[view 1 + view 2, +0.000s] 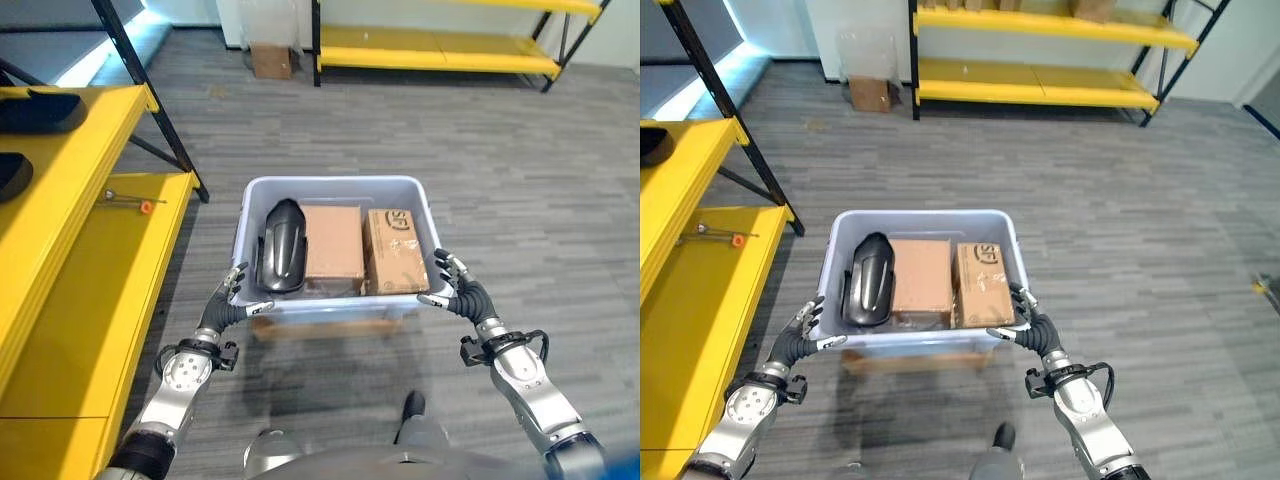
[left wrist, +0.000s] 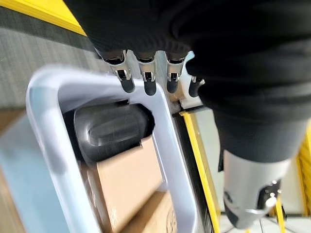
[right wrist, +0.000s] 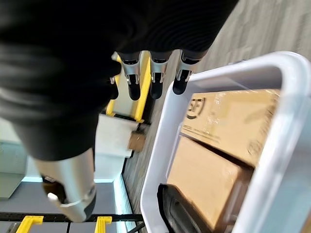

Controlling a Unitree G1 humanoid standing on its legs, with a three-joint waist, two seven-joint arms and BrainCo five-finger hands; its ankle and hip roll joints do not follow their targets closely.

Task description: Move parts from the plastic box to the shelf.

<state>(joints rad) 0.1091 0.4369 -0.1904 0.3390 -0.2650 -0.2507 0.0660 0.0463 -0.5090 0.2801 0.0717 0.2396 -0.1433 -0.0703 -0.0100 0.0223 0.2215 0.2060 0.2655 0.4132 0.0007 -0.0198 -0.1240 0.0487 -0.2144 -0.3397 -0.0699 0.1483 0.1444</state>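
- Left eye view: yellow shelf (image 1: 75,290) runs along the robot's left, its lower deck mostly bare apart from a small tool (image 1: 130,201); open floor (image 1: 520,180) lies right of the box and beyond it.
- Box (image 1: 335,186) sits just ahead, its near rim between both hands; inside lie a black part (image 1: 280,245) and two cartons (image 1: 332,246), side by side.
- Left hand (image 1: 228,300) is at the near left corner, fingers spread and relaxed, gripping nothing.
- Right hand (image 1: 455,290) mirrors it at the near right corner, fingers likewise straight.
- Judgement: nothing is lifted yet; the next move calls for closing on one part, clearing the rim, then swinging left.
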